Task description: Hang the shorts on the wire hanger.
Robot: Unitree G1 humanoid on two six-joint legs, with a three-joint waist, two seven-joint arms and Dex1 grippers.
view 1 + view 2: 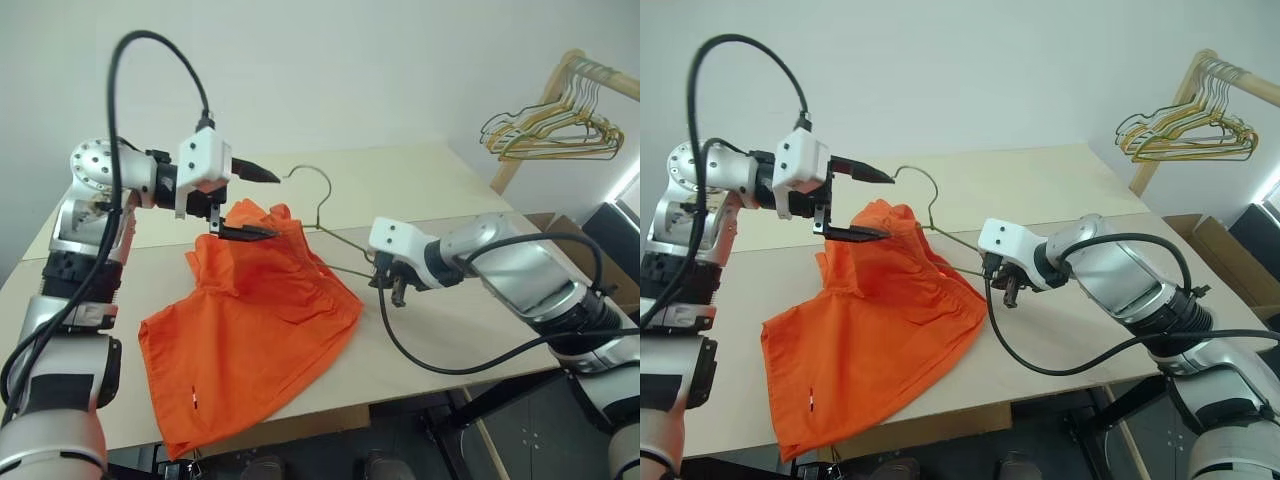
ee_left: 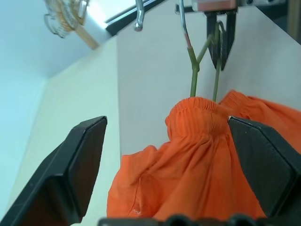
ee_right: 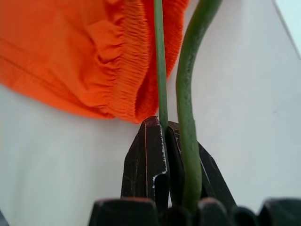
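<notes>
the right gripper (image 3: 162, 141) is pinched tight on the wire hanger (image 1: 322, 205), holding it by one end of the triangle where two strands of the wire come together; in the right wrist view one thin strand sits clamped between the black fingers and the other runs just alongside. the hook end sticks up and away over the table (image 1: 420, 175). the shorts (image 1: 250, 330) are already partway on — the elastic waistband is bunched up around the far end of the wire, lifted a little, while the rest of the orange fabric drapes down and lies spread on the tabletop toward the near edge.

the left gripper (image 1: 248, 202) has its fingers spread wide with nothing in them, hovering right at the raised, gathered bit of waistband.

handling-wise: the shorts look light, floppy and a bit slidey on bare wire, so i'd guess they'll slip back off if the hanger tips. best spot to grab seems to be the gathered elastic band — thicker, ribbed, more to bite on than the thin leg fabric. the hanger is stiff but springy thin wire, likely to twist in a pinch grip.

off to the side a bunch of gold and green hangers (image 1: 550, 130) hangs on a wooden rack (image 1: 560, 80).
</notes>
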